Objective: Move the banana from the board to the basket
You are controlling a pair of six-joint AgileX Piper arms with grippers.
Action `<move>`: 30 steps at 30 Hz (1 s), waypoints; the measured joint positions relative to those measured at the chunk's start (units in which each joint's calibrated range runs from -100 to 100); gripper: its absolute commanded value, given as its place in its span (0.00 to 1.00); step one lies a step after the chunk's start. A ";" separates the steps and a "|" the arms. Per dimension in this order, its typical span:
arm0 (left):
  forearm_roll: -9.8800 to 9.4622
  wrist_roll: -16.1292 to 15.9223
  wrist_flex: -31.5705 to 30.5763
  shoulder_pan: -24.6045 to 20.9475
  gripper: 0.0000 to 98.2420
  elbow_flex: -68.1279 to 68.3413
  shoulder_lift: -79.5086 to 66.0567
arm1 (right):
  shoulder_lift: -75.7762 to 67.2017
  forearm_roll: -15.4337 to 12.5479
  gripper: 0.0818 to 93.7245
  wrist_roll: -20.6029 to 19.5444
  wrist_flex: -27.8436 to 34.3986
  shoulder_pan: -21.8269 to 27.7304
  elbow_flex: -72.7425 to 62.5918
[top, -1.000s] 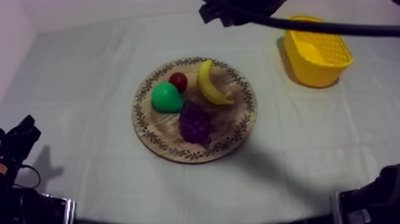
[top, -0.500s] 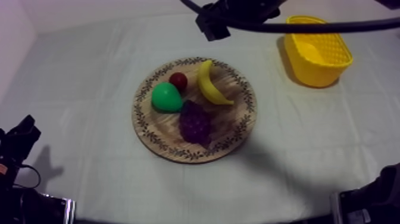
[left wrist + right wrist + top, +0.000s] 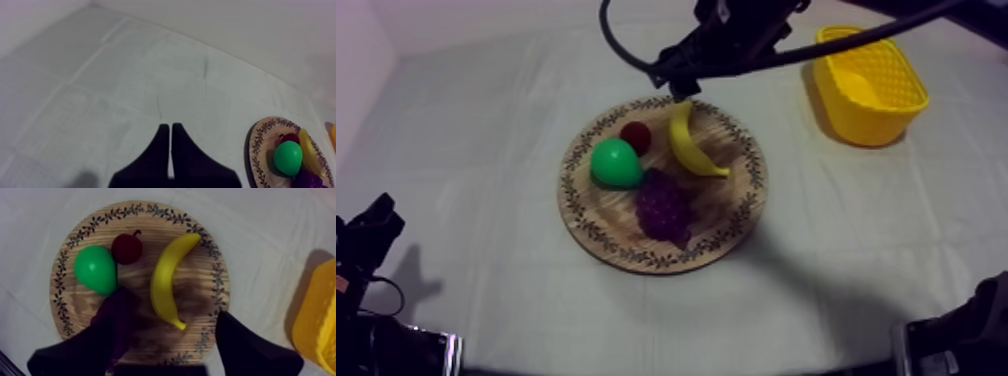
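You'll find the banana (image 3: 691, 142) lying on the wooden board (image 3: 636, 262) at the centre of the top view. Its upper tip is just below the end of your right arm (image 3: 746, 35), which reaches in from the upper right. In the right wrist view that arm's jaws are spread wide above the board, with the banana showing in the gap between them, not gripped. A small red fruit (image 3: 635, 136), a green pear (image 3: 615, 163) and purple grapes (image 3: 664, 208) share the board. The yellow basket (image 3: 871, 85) stands on the desk (image 3: 466, 130) at the upper right, well apart from the board. Your left arm (image 3: 366, 250) sits at the lower left, its jaws pressed together over bare cloth.
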 measured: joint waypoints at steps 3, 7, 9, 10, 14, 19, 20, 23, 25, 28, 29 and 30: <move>0.00 0.00 0.00 0.00 0.00 0.00 0.00 | 3.08 -0.71 0.59 -0.22 -1.26 0.00 -0.20; 0.00 0.00 0.00 0.00 0.00 0.00 0.00 | 7.13 -0.91 0.58 -0.42 -2.97 0.14 -1.39; 0.00 0.00 0.00 0.00 0.00 0.00 0.00 | 9.10 -1.06 0.58 -0.54 -3.80 0.42 -2.41; 0.00 0.00 0.00 0.00 0.00 0.00 0.00 | 10.23 -1.06 0.58 -0.55 -4.09 0.46 -2.97; 0.00 0.00 0.00 0.00 0.00 0.00 0.00 | 14.94 -1.06 0.57 -0.69 -4.80 0.97 -5.31; 0.00 0.00 0.00 0.00 0.00 0.00 0.00 | 19.96 -1.01 0.57 -0.94 -5.61 1.59 -7.76; 0.00 0.00 0.00 0.00 0.00 0.00 0.00 | 20.89 -0.99 0.56 -1.00 -5.70 1.62 -8.12; 0.00 0.00 0.00 0.00 0.00 0.00 0.00 | 23.46 -0.94 0.56 -1.16 -6.36 1.67 -8.89; 0.00 0.00 0.00 0.00 0.00 0.00 0.00 | 24.88 -0.88 0.55 -1.25 -7.22 1.67 -9.14; 0.00 0.00 0.00 0.00 0.00 0.00 0.00 | 27.23 -0.74 0.54 -1.40 -7.57 1.63 -9.58; 0.00 0.00 0.00 0.00 0.00 0.00 0.00 | 27.75 -0.68 0.54 -1.44 -7.76 1.59 -9.86; 0.00 0.00 0.00 0.00 0.00 0.00 0.00 | 28.44 -0.62 0.53 -1.52 -7.76 1.55 -10.20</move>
